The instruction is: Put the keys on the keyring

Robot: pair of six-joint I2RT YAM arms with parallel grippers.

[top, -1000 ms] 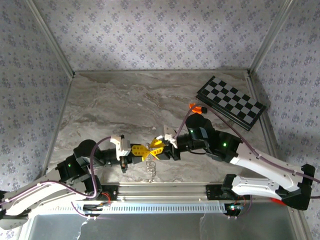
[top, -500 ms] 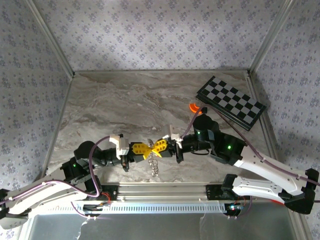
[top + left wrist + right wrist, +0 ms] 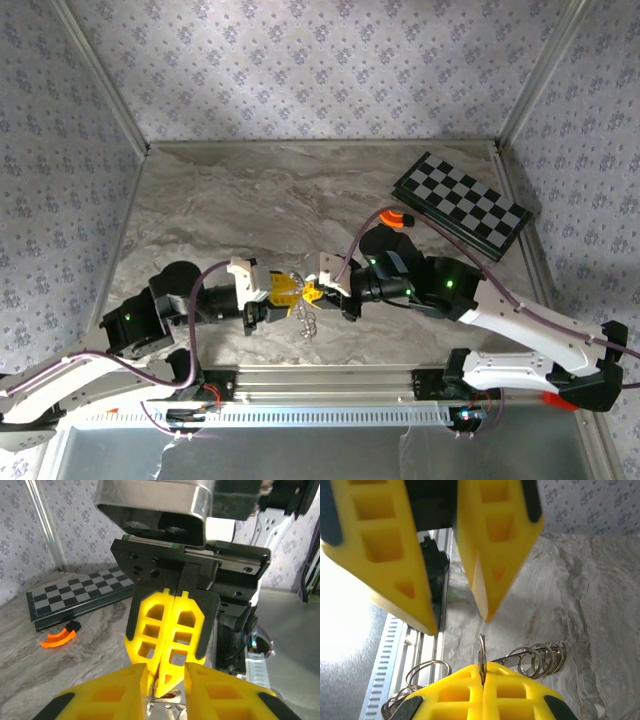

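The keyring [image 3: 306,322] hangs between the two end effectors, over the near middle of the surface [image 3: 250,200]. It is a bunch of thin silvery wire loops; whether the lowest loops touch the marble I cannot tell.

The right end effector [image 3: 481,669] has its yellow fingers pressed together on the edge of one loop. The wire stands up out of the seam, and the other loops splay to either side below. The left end effector [image 3: 458,622] faces it tip to tip, fingers apart, with nothing spanning them.

The key [image 3: 173,695] is probably the small red speck low in the gap between the left fingers. Too little shows to be sure, and no shaft can be made out.

The keyring looks light, stiff and springy. Its smooth steel is likely to twist or slide in hard plastic fingers, and the free loops will swing with any move. A flat pinch across a single loop, as the right side has now, seems the safest hold, provided that loop's split end stays exposed.

The key should be light and rigid. The plastic head is the better place to take it, being wider and less slippery than the shaft, as long as its hole stays free.
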